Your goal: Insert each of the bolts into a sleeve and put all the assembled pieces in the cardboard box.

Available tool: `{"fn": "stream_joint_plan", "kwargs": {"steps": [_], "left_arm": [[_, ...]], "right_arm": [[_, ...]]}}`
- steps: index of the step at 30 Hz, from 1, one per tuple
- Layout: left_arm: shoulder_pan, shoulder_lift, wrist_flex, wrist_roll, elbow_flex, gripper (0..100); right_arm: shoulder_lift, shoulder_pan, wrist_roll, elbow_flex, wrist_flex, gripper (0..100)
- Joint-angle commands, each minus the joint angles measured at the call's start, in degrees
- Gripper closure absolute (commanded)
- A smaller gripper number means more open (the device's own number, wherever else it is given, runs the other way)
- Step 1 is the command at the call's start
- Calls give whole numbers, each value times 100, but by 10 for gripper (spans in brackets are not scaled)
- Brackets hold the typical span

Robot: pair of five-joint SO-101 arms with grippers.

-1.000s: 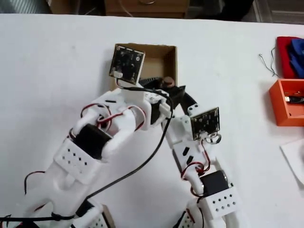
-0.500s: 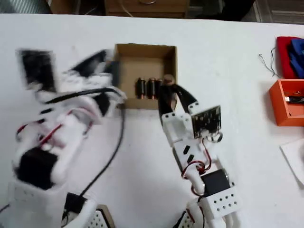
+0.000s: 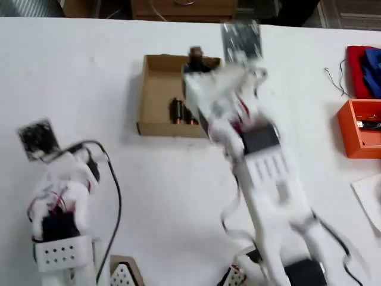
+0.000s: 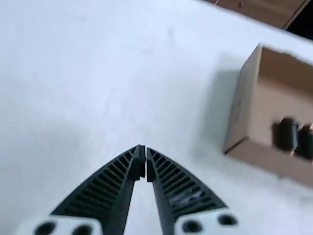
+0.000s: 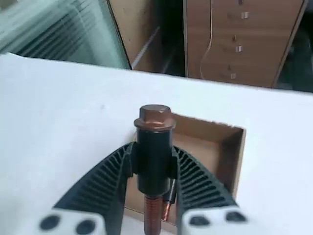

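Right gripper (image 5: 153, 149) clenched on the black sleeve (image 5: 153, 171), copper-coloured bolt (image 5: 155, 119) through it, head up, thread showing below. High view puts this gripper at the box's (image 3: 150, 89) 12 o'clock rim. Two finished pieces (image 3: 182, 111) lie by the box's 6 o'clock wall. Left gripper (image 4: 142, 157) closed on nothing, over bare table (image 3: 166, 196) at 8 o'clock, well apart from the box. Piece likely stiff, smooth, round, so it rolls. Mid-sleeve hold looks sound; bolt maybe loose inside, keep head up. Open box floor toward 10 o'clock. Orange bin (image 3: 357, 128) at 3 o'clock, well clear
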Motion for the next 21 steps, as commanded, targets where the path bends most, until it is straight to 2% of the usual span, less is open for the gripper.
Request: {"fn": "stream_joint_plan", "kwargs": {"steps": [1, 4, 8, 13, 17, 21], "left_arm": [[-141, -756, -299, -229, 1191, 972], [-360, -1512, -563, -229, 1965, 972], [-589, -2286, -246, -220, 1903, 972], [-484, -2277, 211, -237, 1903, 972], [-484, -2268, 484, -255, 1903, 970], [-484, -2259, 510, -264, 1903, 969]], "right_arm": [[1947, -40, -281, -2268, 681, 978], [3398, -48, -316, -3851, 1429, 978], [5024, -48, -316, -5960, 2360, 978], [6519, -75, -316, -8211, 3108, 978], [7301, -136, -316, -9178, 3565, 978], [7697, -171, -492, -9398, 3697, 978]]}}
